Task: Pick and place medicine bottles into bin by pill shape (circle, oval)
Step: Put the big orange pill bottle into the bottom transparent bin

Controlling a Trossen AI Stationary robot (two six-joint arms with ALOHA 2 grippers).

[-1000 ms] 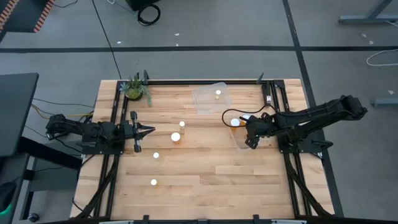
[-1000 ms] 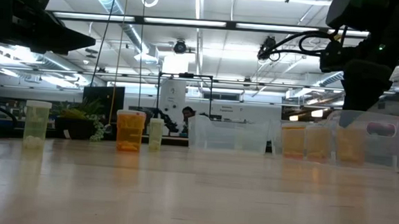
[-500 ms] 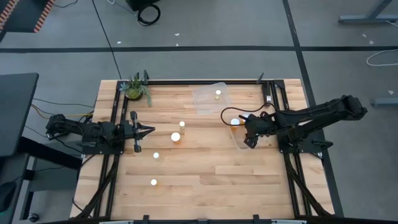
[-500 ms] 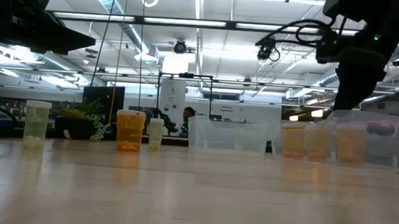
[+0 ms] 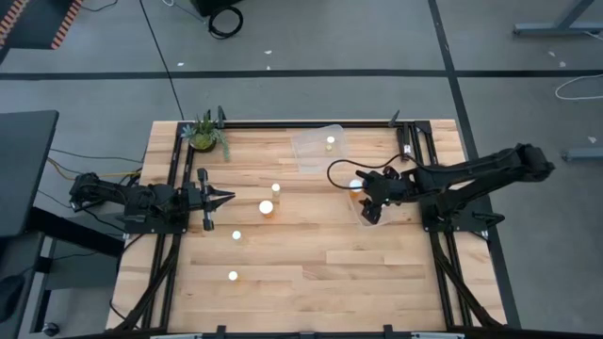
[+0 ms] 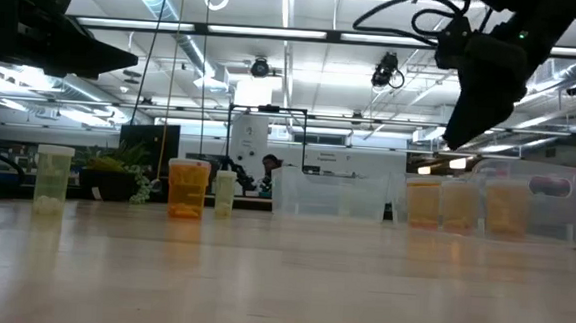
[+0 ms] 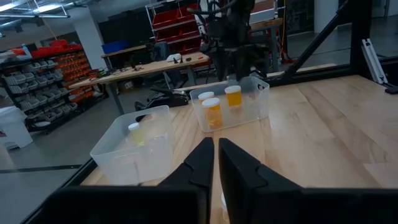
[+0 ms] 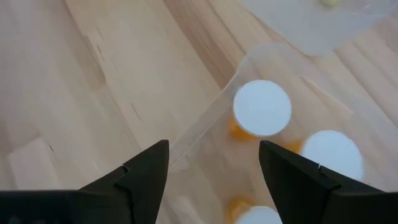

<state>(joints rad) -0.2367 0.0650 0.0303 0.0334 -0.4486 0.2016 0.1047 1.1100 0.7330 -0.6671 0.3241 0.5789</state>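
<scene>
- Medicine bottles (image 5: pixel 267 207): four stand loose on the counter (image 5: pixel 311 273), left of centre, white caps up; one sits in the far clear bin (image 5: pixel 320 149) at twelve o'clock; three more sit in the near clear bin (image 8: pixel 205 143) at about three o'clock.
- Right gripper (image 5: pixel 368 213): fingers spread wide and empty, over the near bin's left edge. Over the past second it has slid toward nine o'clock, still over the bin; judged a drop just finished, with the arm heading for another bottle.
- Left gripper (image 5: pixel 226 197): fingers closed together, nothing held, parked at nine o'clock, unmoved.
- Remaining: the four loose bottles still await sorting.
</scene>
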